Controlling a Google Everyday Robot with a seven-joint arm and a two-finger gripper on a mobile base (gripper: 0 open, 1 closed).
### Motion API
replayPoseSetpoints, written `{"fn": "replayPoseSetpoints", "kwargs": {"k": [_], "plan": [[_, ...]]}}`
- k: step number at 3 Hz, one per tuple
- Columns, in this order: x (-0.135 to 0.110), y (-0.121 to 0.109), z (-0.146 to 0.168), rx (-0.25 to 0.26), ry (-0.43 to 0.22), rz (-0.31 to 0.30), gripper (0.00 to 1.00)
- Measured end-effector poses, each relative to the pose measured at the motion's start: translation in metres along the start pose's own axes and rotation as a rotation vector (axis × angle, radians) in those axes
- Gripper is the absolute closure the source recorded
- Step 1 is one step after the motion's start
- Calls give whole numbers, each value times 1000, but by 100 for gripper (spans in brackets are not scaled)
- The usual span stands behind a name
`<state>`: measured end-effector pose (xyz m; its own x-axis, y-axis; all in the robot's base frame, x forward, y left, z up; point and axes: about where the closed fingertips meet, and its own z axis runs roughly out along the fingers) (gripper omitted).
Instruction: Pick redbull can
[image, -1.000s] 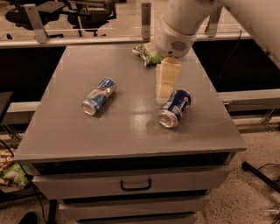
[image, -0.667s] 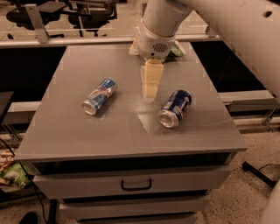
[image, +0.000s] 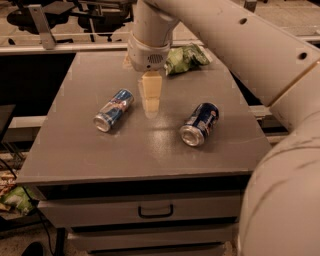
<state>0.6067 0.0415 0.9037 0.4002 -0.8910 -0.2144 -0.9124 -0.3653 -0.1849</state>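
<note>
hand (image: 151, 96) positioned over the middle of the worktop (image: 150, 160), toward the far edge, just beside the far end of the redbull can (image: 114, 110) and apparently apart from it; spread or pressed-together state not determinable from this view. redbull can lying on its side left of centre, silver top aimed at the near left corner, not gripped. fatter dark blue can (image: 200, 124) lying on its side right of centre, well apart from the target; crumpled green bag (image: 184, 58) at the far edge, near the far right corner. probable hazards: rolling toward the left edge if clipped off-centre during descent; squirting out sideways if clamped along the long axis instead of across the narrow body; scraping on the worktop if lowered too far for so low a target. avoid drift to the right: wrong can there. shift left over the can's midsection and confirm alignment across it before closing.
</note>
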Motion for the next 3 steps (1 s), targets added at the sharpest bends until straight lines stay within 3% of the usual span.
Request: {"fn": "replayPoseSetpoints", "kwargs": {"k": [3], "plan": [[-30, -31, 56, -96, 61, -211, 0]]}}
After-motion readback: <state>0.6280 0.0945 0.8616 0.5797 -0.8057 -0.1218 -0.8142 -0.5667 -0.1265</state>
